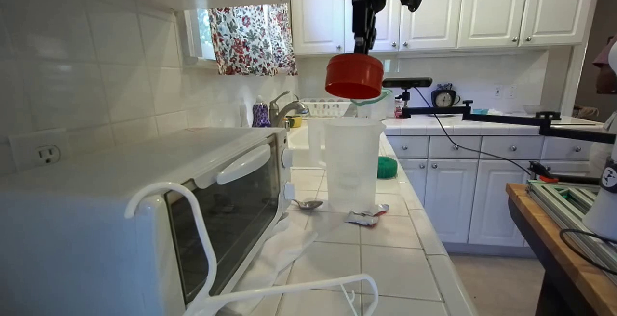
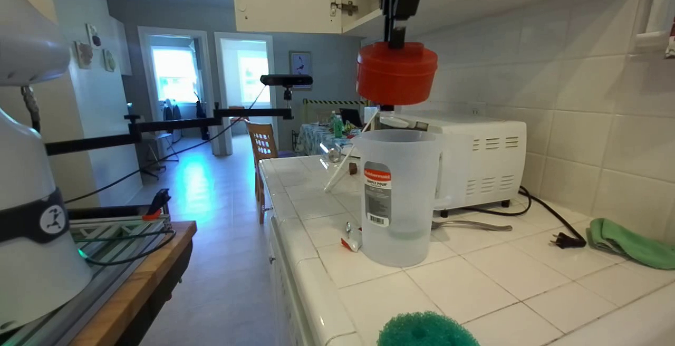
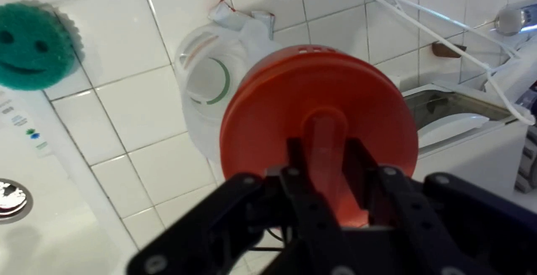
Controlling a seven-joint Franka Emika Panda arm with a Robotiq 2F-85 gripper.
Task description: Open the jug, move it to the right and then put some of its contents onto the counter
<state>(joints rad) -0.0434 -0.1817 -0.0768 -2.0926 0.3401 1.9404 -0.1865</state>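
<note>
The jug, a tall translucent whitish container, stands upright and open-topped on the white tiled counter (image 1: 390, 270) in both exterior views (image 1: 352, 166) (image 2: 408, 193). The wrist view looks partly into the jug (image 3: 195, 118); a round shape with a green arc shows inside, too unclear to name. My gripper (image 1: 364, 48) is shut on the raised ridge of the red lid (image 1: 354, 76). The lid hangs above the jug's rim, apart from it, in both exterior views (image 2: 397, 74). In the wrist view the fingers (image 3: 323, 143) sit either side of the ridge, and the lid hides part of the jug.
A white toaster oven (image 1: 226, 176) stands beside the jug with a white hanger (image 1: 202, 239) in front. Torn wrappers (image 1: 366, 217) and a spoon (image 1: 308, 204) lie by the jug's base. A green scrubber (image 3: 33, 46) lies near the sink (image 3: 63, 208). Cabinets hang overhead.
</note>
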